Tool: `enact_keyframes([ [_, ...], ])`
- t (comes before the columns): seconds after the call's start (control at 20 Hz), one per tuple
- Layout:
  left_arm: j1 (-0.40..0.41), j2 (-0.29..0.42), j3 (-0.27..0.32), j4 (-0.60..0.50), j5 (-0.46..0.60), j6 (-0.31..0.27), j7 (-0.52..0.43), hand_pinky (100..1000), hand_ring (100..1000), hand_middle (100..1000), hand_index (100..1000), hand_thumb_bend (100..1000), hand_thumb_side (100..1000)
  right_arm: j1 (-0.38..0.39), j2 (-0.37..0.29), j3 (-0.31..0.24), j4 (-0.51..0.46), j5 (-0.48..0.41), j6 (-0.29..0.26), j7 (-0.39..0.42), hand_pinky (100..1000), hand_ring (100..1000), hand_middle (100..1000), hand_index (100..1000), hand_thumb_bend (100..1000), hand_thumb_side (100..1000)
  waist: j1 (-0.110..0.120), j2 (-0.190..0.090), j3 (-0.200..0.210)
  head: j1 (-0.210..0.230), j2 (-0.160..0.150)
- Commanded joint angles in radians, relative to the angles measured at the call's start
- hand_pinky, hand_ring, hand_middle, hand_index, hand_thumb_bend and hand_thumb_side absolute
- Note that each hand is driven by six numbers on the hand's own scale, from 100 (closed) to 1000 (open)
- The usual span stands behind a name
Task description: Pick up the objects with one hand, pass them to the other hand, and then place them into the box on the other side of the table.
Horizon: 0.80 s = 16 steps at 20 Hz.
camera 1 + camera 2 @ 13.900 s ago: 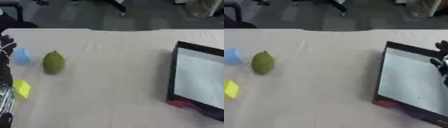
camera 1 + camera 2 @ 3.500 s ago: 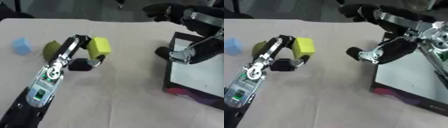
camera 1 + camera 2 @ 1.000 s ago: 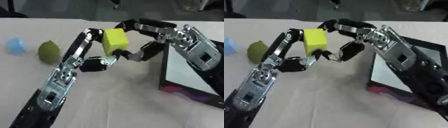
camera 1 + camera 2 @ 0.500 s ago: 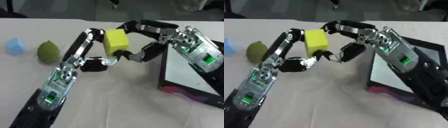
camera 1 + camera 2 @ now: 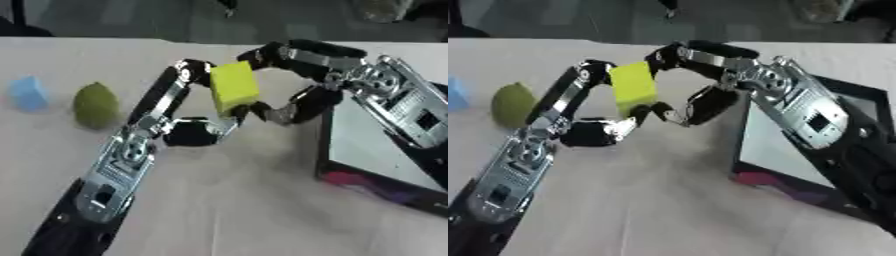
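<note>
A yellow block point(image 5: 234, 87) hangs above the middle of the table between both hands. My left hand point(image 5: 194, 131) holds it, fingers curled round its left side and thumb under it. My right hand point(image 5: 297, 75) reaches in from the right, fingers curled over the block's top and thumb point(image 5: 290, 108) at its lower right edge. A green round fruit point(image 5: 94, 104) and a small blue block point(image 5: 28, 93) lie on the table at the left. The black box point(image 5: 376, 150) with a white floor stands at the right.
A beige cloth point(image 5: 236, 200) covers the table. The box has a pink patch on its near wall point(image 5: 350, 179). Dark floor and chair legs lie beyond the table's far edge.
Both hands have stayed almost where they were, with the yellow block between them. The right hand's fingers have closed a little more over the block's top.
</note>
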Motion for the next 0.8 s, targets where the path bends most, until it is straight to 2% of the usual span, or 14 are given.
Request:
enact_keyframes([
  [0.05,-0.005,0.011,-0.004,0.011,-0.024,0.007,-0.016,789,658,548,636,100,165,-0.024,-0.025,-0.033,-0.042,-0.029,0.0,-0.012,949,984,603,631,100,100,-0.008,-0.026,-0.001,-0.003,-0.01],
  [0.15,-0.006,0.011,-0.002,0.01,-0.035,0.006,-0.018,798,676,569,654,100,175,-0.023,-0.026,-0.034,-0.042,-0.031,0.004,-0.01,948,981,598,625,100,100,-0.008,-0.026,-0.001,-0.005,-0.009],
  [0.2,-0.006,0.011,-0.001,0.009,-0.039,0.004,-0.018,813,713,615,689,110,222,-0.022,-0.027,-0.034,-0.043,-0.032,0.006,-0.01,945,976,590,617,100,100,-0.008,-0.026,-0.001,-0.005,-0.009],
  [0.3,-0.005,0.011,0.0,0.008,-0.049,-0.001,-0.012,820,735,640,713,191,282,-0.022,-0.028,-0.035,-0.042,-0.034,0.01,-0.007,944,974,585,612,100,100,-0.008,-0.026,-0.001,-0.006,-0.01],
  [0.4,-0.004,0.011,0.001,0.008,-0.059,-0.005,-0.002,840,764,679,750,330,386,-0.021,-0.029,-0.036,-0.043,-0.036,0.013,-0.003,942,971,580,606,100,100,-0.007,-0.026,-0.001,-0.007,-0.009],
  [0.5,-0.004,0.011,0.001,0.01,-0.073,-0.007,0.006,846,771,688,774,405,443,-0.02,-0.03,-0.037,-0.043,-0.037,0.015,0.002,941,969,578,604,100,100,-0.007,-0.025,-0.002,-0.007,-0.009],
  [0.65,-0.002,0.01,0.0,0.011,-0.089,-0.011,0.014,856,781,701,794,494,517,-0.019,-0.033,-0.039,-0.043,-0.037,0.019,0.003,941,968,577,603,100,100,-0.007,-0.025,-0.002,-0.006,-0.008],
  [0.8,-0.002,0.01,0.0,0.011,-0.099,-0.015,0.021,859,784,705,799,537,556,-0.017,-0.035,-0.042,-0.041,-0.039,0.021,0.002,940,967,575,601,100,100,-0.007,-0.025,-0.003,-0.006,-0.007],
])
